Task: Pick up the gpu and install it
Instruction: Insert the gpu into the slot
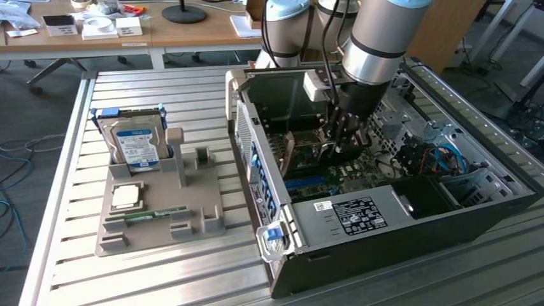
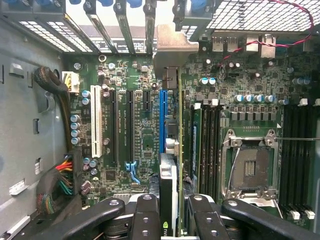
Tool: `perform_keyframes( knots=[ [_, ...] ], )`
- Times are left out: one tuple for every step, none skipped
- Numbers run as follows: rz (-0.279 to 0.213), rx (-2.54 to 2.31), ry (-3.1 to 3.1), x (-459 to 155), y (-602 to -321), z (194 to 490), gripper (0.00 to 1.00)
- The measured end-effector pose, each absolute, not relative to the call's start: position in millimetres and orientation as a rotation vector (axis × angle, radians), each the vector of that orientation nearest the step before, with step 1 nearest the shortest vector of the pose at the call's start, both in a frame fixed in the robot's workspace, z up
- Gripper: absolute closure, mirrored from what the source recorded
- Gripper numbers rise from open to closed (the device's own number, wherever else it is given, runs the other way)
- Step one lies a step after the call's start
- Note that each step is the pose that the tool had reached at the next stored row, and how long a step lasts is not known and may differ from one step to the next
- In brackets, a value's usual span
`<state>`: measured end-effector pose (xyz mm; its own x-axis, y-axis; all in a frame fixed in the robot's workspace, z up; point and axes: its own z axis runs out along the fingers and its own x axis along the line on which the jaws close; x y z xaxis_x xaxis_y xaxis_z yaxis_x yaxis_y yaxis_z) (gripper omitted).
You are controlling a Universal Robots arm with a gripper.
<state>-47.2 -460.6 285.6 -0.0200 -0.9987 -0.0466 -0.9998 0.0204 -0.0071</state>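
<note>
My gripper reaches down into the open computer case, just above the motherboard. In the wrist view the gpu stands edge-on between my black fingers, and my gripper is shut on it. The thin card runs away from the fingers to its silvery bracket at the case's slot openings. It stands beside the blue expansion slot, on the side nearer the memory slots. Whether its lower edge sits in a slot is hidden.
The empty CPU socket and a cable bundle flank the slots. Outside the case, a grey holder carries a blue-labelled hard drive, a processor and a green memory stick.
</note>
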Motion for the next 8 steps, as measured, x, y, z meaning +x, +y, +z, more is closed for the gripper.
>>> perform_keyframes(
  knots=[
    [0.043, -2.172, 2.216, -47.2, -460.6, 285.6, 0.73],
    [0.043, -2.172, 2.216, -47.3, -460.6, 285.5, 0.73],
    [0.043, -2.171, 2.216, -47.3, -460.6, 284.6, 0.73],
    [0.043, -2.171, 2.216, -47.4, -460.6, 283.7, 0.73],
    [0.043, -2.171, 2.216, -47.7, -460.6, 282.6, 0.73],
    [0.043, -2.171, 2.216, -48.0, -460.6, 281.3, 0.73],
    [0.043, -2.172, 2.216, -48.3, -460.6, 279.9, 0.73],
    [0.043, -2.172, 2.216, -48.6, -460.6, 278.5, 0.73]
  ],
)
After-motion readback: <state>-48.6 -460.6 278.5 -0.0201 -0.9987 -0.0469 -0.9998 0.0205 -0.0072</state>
